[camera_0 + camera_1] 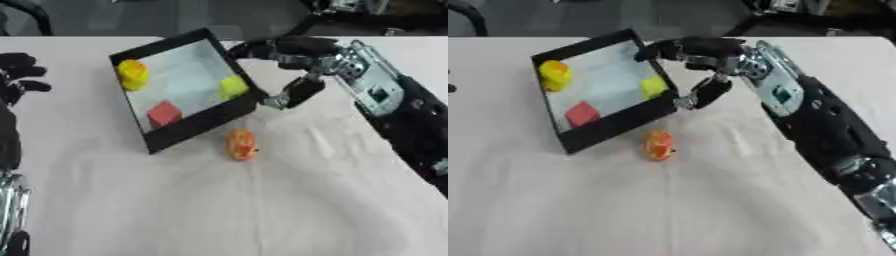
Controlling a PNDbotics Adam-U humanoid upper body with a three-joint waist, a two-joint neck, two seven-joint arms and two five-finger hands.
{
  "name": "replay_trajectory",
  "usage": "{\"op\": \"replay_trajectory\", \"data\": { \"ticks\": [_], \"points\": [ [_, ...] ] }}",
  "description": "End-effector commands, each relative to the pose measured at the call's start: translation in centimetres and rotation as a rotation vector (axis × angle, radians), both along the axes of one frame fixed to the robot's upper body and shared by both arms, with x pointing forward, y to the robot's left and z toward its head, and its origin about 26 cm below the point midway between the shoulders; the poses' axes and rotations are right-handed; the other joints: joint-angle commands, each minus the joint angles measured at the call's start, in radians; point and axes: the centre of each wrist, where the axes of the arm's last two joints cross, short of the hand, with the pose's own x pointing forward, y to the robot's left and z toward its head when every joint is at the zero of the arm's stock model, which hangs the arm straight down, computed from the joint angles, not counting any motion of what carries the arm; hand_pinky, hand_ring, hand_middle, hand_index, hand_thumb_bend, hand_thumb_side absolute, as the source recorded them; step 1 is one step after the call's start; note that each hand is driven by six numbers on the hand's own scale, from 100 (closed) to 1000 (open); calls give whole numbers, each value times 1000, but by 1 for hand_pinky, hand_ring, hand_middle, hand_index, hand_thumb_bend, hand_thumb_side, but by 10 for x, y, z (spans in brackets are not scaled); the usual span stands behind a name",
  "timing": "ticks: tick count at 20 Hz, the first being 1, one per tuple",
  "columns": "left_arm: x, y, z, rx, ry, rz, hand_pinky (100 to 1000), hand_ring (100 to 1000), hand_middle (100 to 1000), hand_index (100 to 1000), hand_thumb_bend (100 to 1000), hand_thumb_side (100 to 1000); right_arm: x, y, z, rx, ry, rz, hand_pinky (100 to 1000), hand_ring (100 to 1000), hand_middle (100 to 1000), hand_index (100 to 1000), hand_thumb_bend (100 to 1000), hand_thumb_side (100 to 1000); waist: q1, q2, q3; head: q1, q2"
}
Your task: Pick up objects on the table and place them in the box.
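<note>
Table (262, 210): pale cloth surface. Box (199, 122): black-walled, pale floor, askew near the far edge, left of centre; contains a yellow object (132, 74) at its far left corner, a yellow-green object (233, 86) by its right wall, a red block (164, 113) near its front wall. Right hand (293, 55): fingers spread apart over the box's right corner, holding nothing, thumb beside the wall. Left hand (19, 75): at the table's left edge, fingers relaxed. Orange object (241, 144): on the cloth just before the box's front wall.

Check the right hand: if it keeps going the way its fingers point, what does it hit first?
Probably the box: the right hand points left over its right rim, toward the small yellow piece inside. Its height above the rim is unclear.
</note>
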Motion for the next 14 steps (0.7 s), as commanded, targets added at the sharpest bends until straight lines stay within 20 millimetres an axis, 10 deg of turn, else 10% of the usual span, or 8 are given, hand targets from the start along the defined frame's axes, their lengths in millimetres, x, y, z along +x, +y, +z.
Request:
{"op": "replay_trajectory", "data": {
  "ticks": [1, 14],
  "points": [
    [0, 5, 8, 10, -29, 19, 547, 616, 590, 658, 100, 892, -12, 5, 14, -59, -26, 49, 894, 912, 926, 990, 100, 275, -7, -29, -4, 2, -2],
    [0, 5, 7, 14, -24, 18, 545, 616, 590, 658, 100, 894, 6, 16, -37, -283, 99, 4, 882, 885, 872, 955, 100, 636, -2, -29, -6, -9, -2]
  ]
}}
